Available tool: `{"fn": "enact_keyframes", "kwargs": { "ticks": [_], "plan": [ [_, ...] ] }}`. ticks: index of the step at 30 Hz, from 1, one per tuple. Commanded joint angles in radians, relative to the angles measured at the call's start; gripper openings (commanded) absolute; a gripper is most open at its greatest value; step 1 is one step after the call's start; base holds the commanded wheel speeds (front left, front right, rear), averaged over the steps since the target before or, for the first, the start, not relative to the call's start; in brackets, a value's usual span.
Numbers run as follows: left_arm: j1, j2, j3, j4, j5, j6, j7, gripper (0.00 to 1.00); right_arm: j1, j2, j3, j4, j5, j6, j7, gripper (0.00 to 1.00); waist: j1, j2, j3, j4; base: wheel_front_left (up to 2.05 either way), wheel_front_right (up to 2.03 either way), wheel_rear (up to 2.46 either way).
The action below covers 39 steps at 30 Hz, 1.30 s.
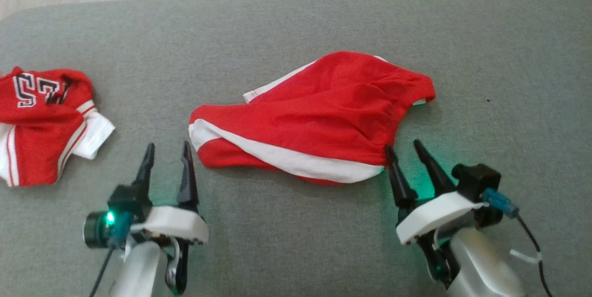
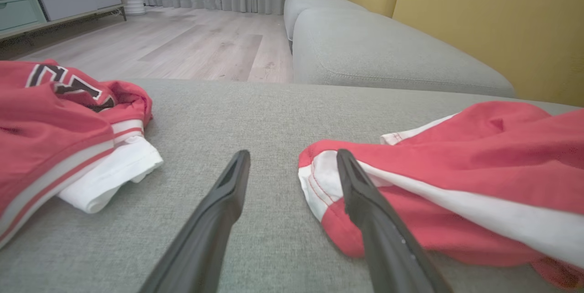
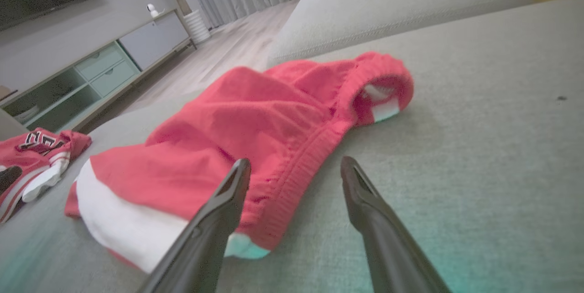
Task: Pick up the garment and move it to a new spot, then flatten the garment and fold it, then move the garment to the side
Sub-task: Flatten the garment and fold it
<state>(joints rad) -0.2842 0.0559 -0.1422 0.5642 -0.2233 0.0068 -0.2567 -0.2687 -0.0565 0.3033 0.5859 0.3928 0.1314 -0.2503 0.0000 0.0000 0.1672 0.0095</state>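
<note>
Red fabric shorts w/ a white side stripe [image 1: 319,116] lie rumpled but roughly flat on the grey woven sofa cushion [image 1: 296,19]. Elastic waistband is at the shorts' right end, leg hem w/ white panel at the left end.

Left gripper [image 1: 168,145] sits just beside the shorts' lower-left hem, fingers spread, nothing btwn them. In left wrist view one finger overlaps the hem edge; touching or not, can't tell.

Right gripper [image 1: 403,145] is at the shorts' lower-right corner by the waistband, fingers also spread, empty. One fingertip is right at the waistband edge, the other over bare cushion.

Well left of the shorts, apart from them: a crumpled red-and-white jersey w/ black-and-white numerals [image 1: 41,121].

Beyond the shorts' far side: a second grey cushion [image 2: 388,51], a yellow backrest [image 2: 479,19], pale wood floor [image 2: 182,42].
</note>
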Motion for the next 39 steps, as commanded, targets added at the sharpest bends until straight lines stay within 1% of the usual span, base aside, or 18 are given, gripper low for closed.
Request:
{"fn": "enact_keyframes", "kwargs": {
  "ticks": [1, 6, 11, 12, 13, 14, 15, 16, 17, 18, 21, 24, 31, 35, 39],
  "plan": [
    [0.004, 0.006, 0.035, -0.05, 0.02, -0.011, -0.005, 1.0, 0.005, -0.007, 0.042, -0.01, 0.015, -0.001, -0.011, 1.0, 0.0, 0.0, -0.008, 0.011, 0.0, 0.0, 0.0],
    [0.051, -0.004, 0.018, -0.094, 0.04, -0.03, -0.005, 1.0, -0.008, -0.008, 0.068, 0.059, 0.044, -0.001, -0.011, 1.0, 0.0, 0.0, -0.015, 0.039, 0.0, 0.0, 0.0],
    [0.063, -0.005, -0.016, -0.116, 0.019, -0.036, -0.005, 1.0, -0.034, -0.004, 0.077, 0.109, 0.052, -0.001, -0.011, 1.0, 0.0, 0.0, -0.013, 0.064, 0.0, 0.0, 0.0],
    [0.067, -0.005, -0.029, -0.124, 0.015, -0.035, -0.005, 1.0, -0.044, -0.002, 0.077, 0.135, 0.058, -0.001, -0.011, 0.72, 0.0, 0.0, -0.013, 0.074, 0.0, 0.0, 0.0],
    [0.067, -0.005, -0.029, -0.124, 0.015, -0.035, -0.005, 1.0, -0.044, -0.002, 0.077, 0.135, 0.058, -0.001, -0.011, 0.72, 0.0, 0.0, -0.013, 0.074, 0.0, 0.0, 0.0],
    [0.069, -0.005, -0.033, -0.127, 0.014, -0.034, -0.005, 1.0, -0.049, -0.001, 0.08, 0.145, 0.06, -0.001, -0.011, 0.49, 0.0, 0.0, -0.012, 0.077, 0.0, 0.0, 0.0],
    [0.07, -0.005, -0.036, -0.13, 0.014, -0.033, -0.005, 1.0, -0.054, 0.0, 0.08, 0.155, 0.063, -0.001, -0.011, 0.36, 0.0, 0.0, -0.011, 0.08, 0.0, 0.0, 0.0],
    [0.07, -0.005, -0.038, -0.132, 0.014, -0.031, -0.005, 1.0, -0.058, 0.0, 0.079, 0.162, 0.065, -0.001, -0.011, 0.29, 0.0, 0.0, -0.011, 0.082, 0.0, 0.0, 0.0],
    [0.071, -0.005, -0.039, -0.136, 0.014, -0.03, -0.005, 1.0, -0.061, 0.001, 0.079, 0.166, 0.066, -0.001, -0.011, 0.11, 0.0, 0.0, -0.01, 0.084, 0.0, 0.0, 0.0],
    [0.072, -0.005, -0.04, -0.139, 0.014, -0.029, -0.005, 1.0, -0.062, 0.001, 0.078, 0.168, 0.068, -0.001, -0.011, 0.0, 0.0, 0.0, -0.01, 0.084, 0.0, 0.0, 0.0],
    [0.08, -0.005, -0.041, -0.145, 0.015, -0.029, -0.005, 1.0, -0.06, 0.002, 0.063, 0.156, 0.072, -0.001, -0.011, 0.0, 0.0, 0.0, -0.014, 0.079, 0.0, 0.0, 0.0],
    [0.089, -0.006, -0.05, -0.149, 0.013, -0.033, -0.005, 1.0, -0.046, -0.002, 0.026, 0.127, 0.07, -0.001, -0.011, 0.0, 0.0, 0.0, -0.025, 0.066, 0.0, 0.0, 0.0],
    [0.104, -0.006, -0.095, -0.156, -0.005, -0.036, -0.005, 1.0, -0.004, -0.042, -0.086, 0.046, 0.026, -0.001, -0.011, 0.0, 0.0, 0.0, -0.057, 0.016, 0.0, 0.0, 0.0],
    [0.104, -0.006, -0.135, -0.155, -0.02, -0.032, -0.005, 1.0, -0.013, -0.053, -0.123, 0.052, -0.034, -0.001, -0.008, 0.0, 0.0, 0.0, -0.05, 0.006, 0.0, 0.0, 0.0],
    [0.087, -0.006, -0.17, -0.153, -0.028, -0.028, -0.005, 1.0, -0.078, -0.045, -0.168, 0.085, -0.116, -0.001, 0.011, 0.0, 0.0, 0.0, -0.018, 0.023, 0.0, 0.0, 0.0]
  ]
}}
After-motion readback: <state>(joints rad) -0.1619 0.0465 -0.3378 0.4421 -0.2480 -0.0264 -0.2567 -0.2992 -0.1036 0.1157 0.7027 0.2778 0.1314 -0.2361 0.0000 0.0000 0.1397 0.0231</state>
